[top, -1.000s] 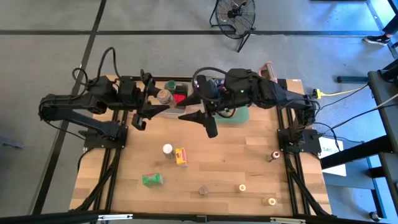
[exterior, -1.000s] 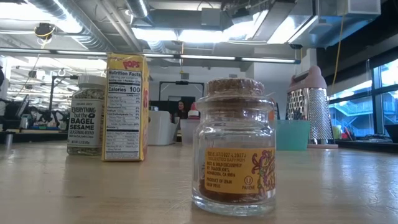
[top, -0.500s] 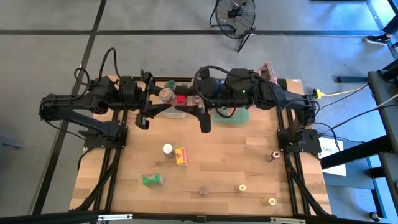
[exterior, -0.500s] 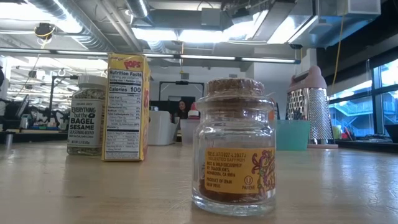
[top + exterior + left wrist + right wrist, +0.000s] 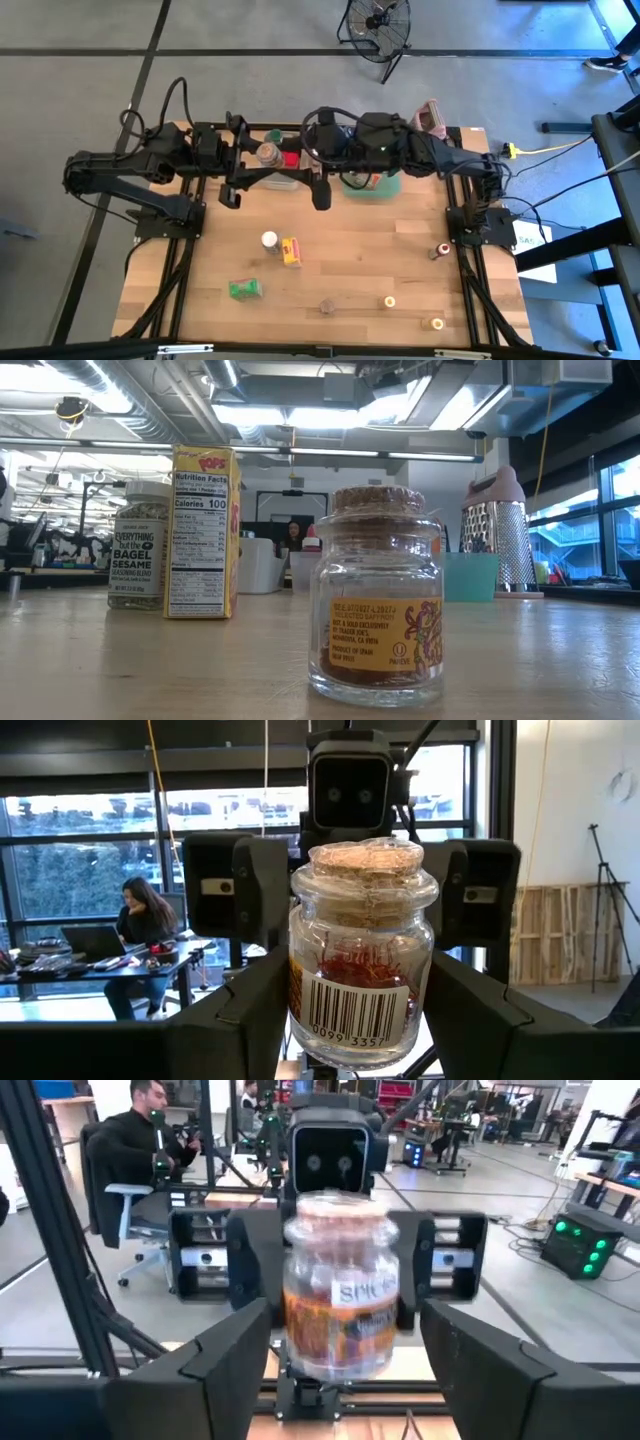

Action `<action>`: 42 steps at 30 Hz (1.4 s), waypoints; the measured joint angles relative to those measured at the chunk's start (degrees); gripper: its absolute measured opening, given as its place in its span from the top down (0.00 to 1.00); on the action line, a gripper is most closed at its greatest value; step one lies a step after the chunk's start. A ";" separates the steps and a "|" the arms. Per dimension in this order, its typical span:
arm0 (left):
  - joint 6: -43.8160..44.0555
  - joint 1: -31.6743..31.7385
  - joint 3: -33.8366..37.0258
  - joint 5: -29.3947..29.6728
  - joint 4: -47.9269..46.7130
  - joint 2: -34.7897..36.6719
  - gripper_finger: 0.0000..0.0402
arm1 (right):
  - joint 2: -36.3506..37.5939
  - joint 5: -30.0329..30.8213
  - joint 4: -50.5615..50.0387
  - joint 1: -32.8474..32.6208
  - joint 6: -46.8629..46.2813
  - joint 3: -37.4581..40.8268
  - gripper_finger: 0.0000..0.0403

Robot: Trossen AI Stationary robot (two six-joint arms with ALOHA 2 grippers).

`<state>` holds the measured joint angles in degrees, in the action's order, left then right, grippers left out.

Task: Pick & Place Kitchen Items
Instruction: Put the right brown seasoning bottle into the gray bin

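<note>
At the back of the counter (image 5: 380, 250), above its left part, the left end effector (image 5: 256, 163) holds a cork-stoppered saffron jar (image 5: 362, 955) upright between its fingers (image 5: 235, 1020), which press against the glass on both sides; the jar's barcode faces the left wrist camera. The right end effector (image 5: 312, 178) faces it from just beside, with its jaws set wide. In the right wrist view the jar hangs just ahead of that arm's own fingers (image 5: 225, 1365), clear of them on both sides. Under and behind the two end effectors, clear tubs (image 5: 285, 181) and a green tray (image 5: 388, 188) line the back edge, and a box grater (image 5: 497, 535) with a pink top stands at the back right. The other kitchen items are spread over the open wood: a white-capped bottle of bagel sesame seasoning (image 5: 140, 545) touches a yellow Pops box (image 5: 203, 532) near the middle, a green packet (image 5: 244, 290) lies nearer the front left, and a second cork-topped spice jar (image 5: 375, 595) stands at the front. Three small bottles (image 5: 433, 323) stand well apart towards the front right. In the room beyond, a person (image 5: 140, 925) sits at a desk with a laptop, and another person (image 5: 140, 1140) sits in an office chair.
</note>
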<state>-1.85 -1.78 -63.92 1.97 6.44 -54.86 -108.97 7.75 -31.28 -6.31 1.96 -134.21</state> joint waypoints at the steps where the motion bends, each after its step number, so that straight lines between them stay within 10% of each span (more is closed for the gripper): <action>1: -0.02 0.00 0.00 -0.04 -0.22 -0.04 0.52 | -0.05 0.03 -0.04 0.00 0.00 0.00 0.35; 42: -0.63 0.00 0.07 -0.25 -2.42 -0.28 0.52 | -2.97 -3.88 4.75 0.74 1.43 -0.07 0.43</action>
<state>-2.49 -1.78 -63.86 1.72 4.03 -55.14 -111.94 3.87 -26.53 -5.56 3.39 -134.28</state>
